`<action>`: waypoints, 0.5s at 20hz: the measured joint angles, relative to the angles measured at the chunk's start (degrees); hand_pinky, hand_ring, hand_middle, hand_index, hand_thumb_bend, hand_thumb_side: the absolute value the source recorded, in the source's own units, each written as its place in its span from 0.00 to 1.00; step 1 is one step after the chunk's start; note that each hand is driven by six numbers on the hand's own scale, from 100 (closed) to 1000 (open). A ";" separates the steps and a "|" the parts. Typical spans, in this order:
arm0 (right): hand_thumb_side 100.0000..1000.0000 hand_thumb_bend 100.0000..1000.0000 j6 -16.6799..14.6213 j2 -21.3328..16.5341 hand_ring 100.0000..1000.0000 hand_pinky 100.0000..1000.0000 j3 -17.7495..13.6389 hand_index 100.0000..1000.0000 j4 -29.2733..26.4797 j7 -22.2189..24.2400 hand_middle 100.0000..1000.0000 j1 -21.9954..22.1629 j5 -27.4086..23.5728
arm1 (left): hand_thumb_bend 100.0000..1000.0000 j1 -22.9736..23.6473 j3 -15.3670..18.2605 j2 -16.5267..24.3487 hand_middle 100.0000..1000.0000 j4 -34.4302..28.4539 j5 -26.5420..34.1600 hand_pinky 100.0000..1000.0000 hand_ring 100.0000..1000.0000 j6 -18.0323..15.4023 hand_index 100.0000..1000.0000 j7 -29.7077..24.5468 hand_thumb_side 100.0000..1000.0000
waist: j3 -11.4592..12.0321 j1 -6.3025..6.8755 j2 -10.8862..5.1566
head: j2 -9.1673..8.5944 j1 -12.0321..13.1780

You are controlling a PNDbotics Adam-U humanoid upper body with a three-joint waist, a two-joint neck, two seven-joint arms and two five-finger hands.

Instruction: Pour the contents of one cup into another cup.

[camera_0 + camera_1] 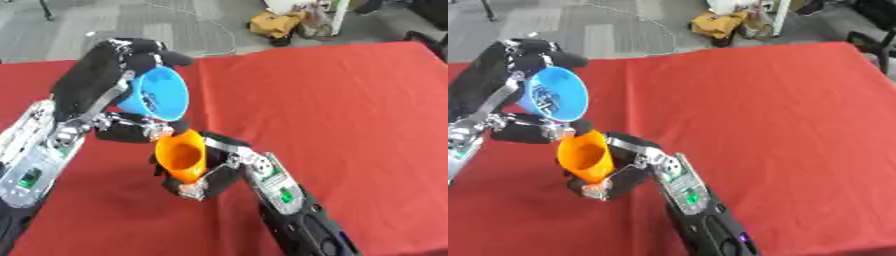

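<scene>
The blue cup (pixel 157 95) and orange cup (pixel 182 157) look like smooth plastic; the red tablecloth (pixel 332 125) is matt cloth.

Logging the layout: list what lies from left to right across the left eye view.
Left hand → blue cup → orange cup → right hand → bare red table. The cups overlap slightly; the order goes by their middles.

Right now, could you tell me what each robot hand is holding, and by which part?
The left robot hand grips the tilted blue cup around its body; the right robot hand grips the orange cup around its side.
</scene>
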 measured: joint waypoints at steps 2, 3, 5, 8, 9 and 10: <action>0.00 0.00 0.02 0.00 0.64 0.80 0.00 0.70 0.00 0.02 0.25 0.02 -0.01 | 0.63 0.00 -0.01 0.00 0.41 -0.07 -0.94 0.21 0.20 -0.18 0.77 0.42 0.00 | 0.00 0.01 0.00 | 0.00 0.00; 0.00 0.00 0.04 0.00 0.64 0.80 0.00 0.70 0.00 0.04 0.25 0.03 -0.02 | 0.64 0.00 -0.01 0.00 0.41 -0.12 -1.36 0.21 0.21 -0.25 0.77 0.59 0.00 | 0.01 0.01 0.00 | 0.00 -0.01; 0.00 0.00 0.08 0.00 0.64 0.80 0.00 0.70 0.01 0.07 0.25 0.04 -0.03 | 0.65 0.00 -0.01 0.00 0.41 -0.35 -2.36 0.21 0.21 -0.36 0.77 0.87 0.00 | 0.01 0.01 0.01 | 0.00 -0.02; 0.00 0.00 0.10 0.00 0.64 0.80 0.00 0.70 0.02 0.07 0.25 0.13 -0.04 | 0.67 0.00 -0.01 0.00 0.40 -0.53 -3.86 0.21 0.22 -0.64 0.78 1.41 0.00 | 0.01 0.01 0.01 | -0.01 -0.05; 0.00 0.00 0.10 0.00 0.64 0.80 0.00 0.70 0.02 0.07 0.25 0.15 -0.05 | 0.67 0.01 -0.01 0.01 0.39 -0.66 -4.50 0.21 0.22 -0.70 0.78 1.66 0.00 | 0.01 0.01 0.01 | -0.01 -0.06; 0.00 0.00 0.10 0.00 0.64 0.80 0.00 0.70 0.02 0.07 0.25 0.15 -0.05 | 0.68 0.03 -0.01 0.02 0.38 -0.75 -5.07 0.21 0.22 -0.81 0.78 1.89 0.00 | 0.01 0.01 0.01 | -0.01 -0.07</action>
